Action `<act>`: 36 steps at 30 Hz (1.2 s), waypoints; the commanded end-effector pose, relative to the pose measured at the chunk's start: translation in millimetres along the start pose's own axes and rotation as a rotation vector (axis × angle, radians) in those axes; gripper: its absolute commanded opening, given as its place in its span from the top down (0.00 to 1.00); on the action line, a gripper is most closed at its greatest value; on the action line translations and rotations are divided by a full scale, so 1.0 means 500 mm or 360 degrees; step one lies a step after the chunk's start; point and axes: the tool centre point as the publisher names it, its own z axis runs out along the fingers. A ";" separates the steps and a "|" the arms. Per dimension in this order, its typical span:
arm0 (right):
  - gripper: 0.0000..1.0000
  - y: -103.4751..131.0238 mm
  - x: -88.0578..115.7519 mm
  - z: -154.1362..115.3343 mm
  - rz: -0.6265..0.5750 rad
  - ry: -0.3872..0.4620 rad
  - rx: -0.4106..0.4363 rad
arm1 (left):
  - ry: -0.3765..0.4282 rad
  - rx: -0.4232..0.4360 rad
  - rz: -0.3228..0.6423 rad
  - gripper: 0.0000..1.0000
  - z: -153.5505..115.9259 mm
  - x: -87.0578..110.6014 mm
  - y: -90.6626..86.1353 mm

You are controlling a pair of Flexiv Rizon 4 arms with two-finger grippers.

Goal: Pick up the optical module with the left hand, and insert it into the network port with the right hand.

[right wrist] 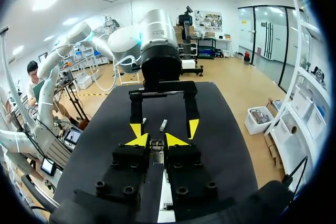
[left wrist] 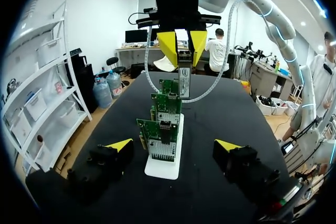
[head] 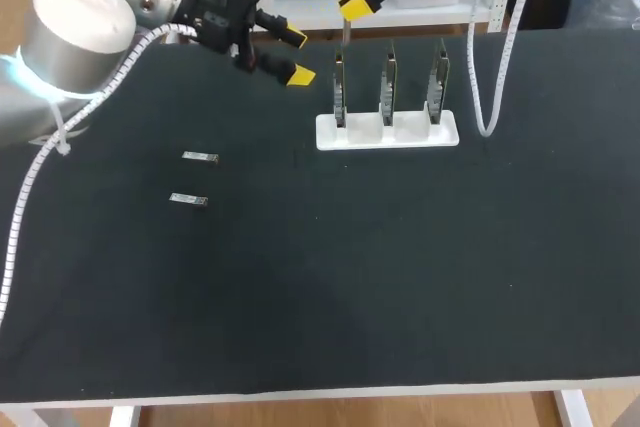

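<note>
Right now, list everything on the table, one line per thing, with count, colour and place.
table mat: one, black, covers the tabletop.
card stand: one, white, far middle of the mat.
network cards: three, green boards with metal brackets, upright in a row in the stand.
loose optical modules: two, silvery, lying apart on the mat's left part.
held optical module: one, silvery, upright above the row's left-end card.
left end effector: one, black with yellow tips, open, above the mat left of the stand.
right end effector: one, black with yellow tips, shut on the held optical module.
</note>
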 end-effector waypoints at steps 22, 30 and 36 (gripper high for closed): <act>1.00 0.004 -0.001 -0.003 -0.0011 0.0006 0.0004 | 0.0120 0.0024 -0.0072 0.00 0.005 0.013 0.006; 1.00 0.002 -0.001 -0.007 -0.0013 0.0010 0.0007 | 0.0118 0.0035 -0.0074 0.00 0.012 0.005 0.009; 1.00 0.003 0.000 -0.008 -0.0011 0.0009 0.0009 | 0.0107 0.0052 -0.0054 0.00 0.014 0.001 0.009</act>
